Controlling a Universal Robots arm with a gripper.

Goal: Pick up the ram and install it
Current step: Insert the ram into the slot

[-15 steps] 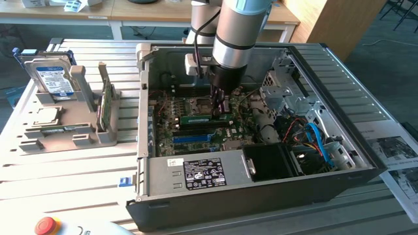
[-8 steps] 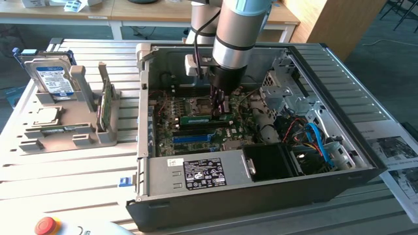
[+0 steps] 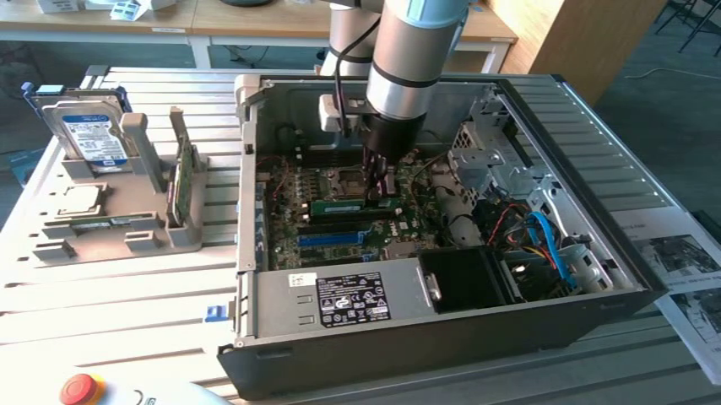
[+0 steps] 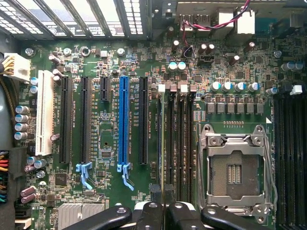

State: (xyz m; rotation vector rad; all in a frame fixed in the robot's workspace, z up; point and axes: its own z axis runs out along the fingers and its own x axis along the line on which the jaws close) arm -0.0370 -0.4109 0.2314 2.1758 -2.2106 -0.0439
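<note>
Table: a pale slatted metal table (image 3: 113,295) is carrying the whole setup; printed paper sheets (image 3: 690,278) are lying on it at the exterior view's right.
Case: a dark grey, open-sided desktop computer case (image 3: 451,342) is lying on the table with its interior facing up.
Arm: a silver and black jointed robot arm (image 3: 406,51) is reaching down into the case from above.
Motherboard: a green printed motherboard (image 3: 282,236) (image 4: 105,184) is sitting on the case floor.
Holder: a grey plastic parts holder (image 3: 113,240) is standing at the exterior view's left, well apart from the case; it is holding an upright hard drive with a blue and white label (image 3: 96,135) and a tall green card standing on edge (image 3: 181,181).
Gripper: a black two-finger gripper (image 3: 379,190) (image 4: 162,191) is hanging low over the board; its fingers (image 4: 155,194) are clenching on the ram.
Socket: a silver metal-framed processor socket (image 4: 235,167) is lying just beside the black memory slots (image 4: 184,143).
Blue slot: a long bright-blue expansion slot (image 4: 123,120) is running parallel to the memory slots, near them.
Ram: a long, thin green circuit-board stick, the ram (image 3: 336,205) (image 4: 159,139), is standing on edge between the fingers, lined up along the memory slot farthest from the socket; whether it is seated cannot be told.
</note>
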